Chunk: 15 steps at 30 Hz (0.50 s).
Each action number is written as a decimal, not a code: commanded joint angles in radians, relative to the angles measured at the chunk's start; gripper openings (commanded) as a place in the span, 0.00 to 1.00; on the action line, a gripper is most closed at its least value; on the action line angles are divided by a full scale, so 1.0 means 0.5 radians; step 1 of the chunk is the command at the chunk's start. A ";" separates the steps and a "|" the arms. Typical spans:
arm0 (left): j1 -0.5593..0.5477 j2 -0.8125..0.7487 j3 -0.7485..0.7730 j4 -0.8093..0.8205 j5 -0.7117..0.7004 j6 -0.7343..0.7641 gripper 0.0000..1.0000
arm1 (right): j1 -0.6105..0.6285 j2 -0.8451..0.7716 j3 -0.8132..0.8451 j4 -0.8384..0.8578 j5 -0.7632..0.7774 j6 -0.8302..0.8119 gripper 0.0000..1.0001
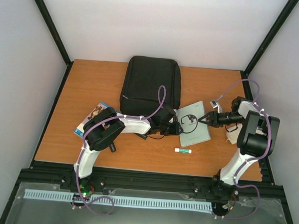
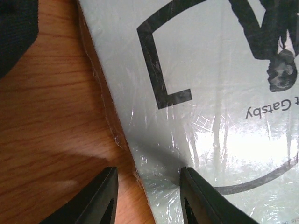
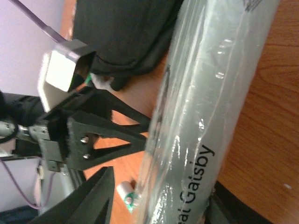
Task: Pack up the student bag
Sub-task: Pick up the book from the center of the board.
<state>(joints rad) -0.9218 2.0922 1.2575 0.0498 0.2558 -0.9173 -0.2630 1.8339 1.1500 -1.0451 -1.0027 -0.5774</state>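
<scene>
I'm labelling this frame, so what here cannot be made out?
Gatsby book title: cut by both wrist views' edges.
Second book: top view, mostly under the left arm.
Whether the right pincer holds the Gatsby book: right wrist view, bottom edge cuts contact.
Student bag zips: top view, too small.

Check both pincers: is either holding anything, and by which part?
Right pincer brackets one edge of the grey plastic-wrapped Gatsby paperback, but whether it is clamped cannot be told. Left pincer stands open astride the opposite edge, holding nothing.

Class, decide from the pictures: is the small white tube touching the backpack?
Apart. The top view shows the tube lying on the near side of the book, well clear of the backpack.
</scene>
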 commanded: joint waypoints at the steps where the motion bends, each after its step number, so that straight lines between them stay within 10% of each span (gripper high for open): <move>1: -0.043 0.071 -0.051 -0.036 0.019 -0.008 0.37 | 0.064 -0.086 -0.041 0.109 0.075 0.274 0.31; 15: -0.043 -0.183 -0.156 0.081 0.119 0.081 0.59 | 0.012 -0.316 0.133 0.077 0.144 0.398 0.03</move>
<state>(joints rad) -0.9318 2.0563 1.2022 0.0975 0.2844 -0.8993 -0.2512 1.7435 1.1423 -1.0054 -0.9081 -0.3981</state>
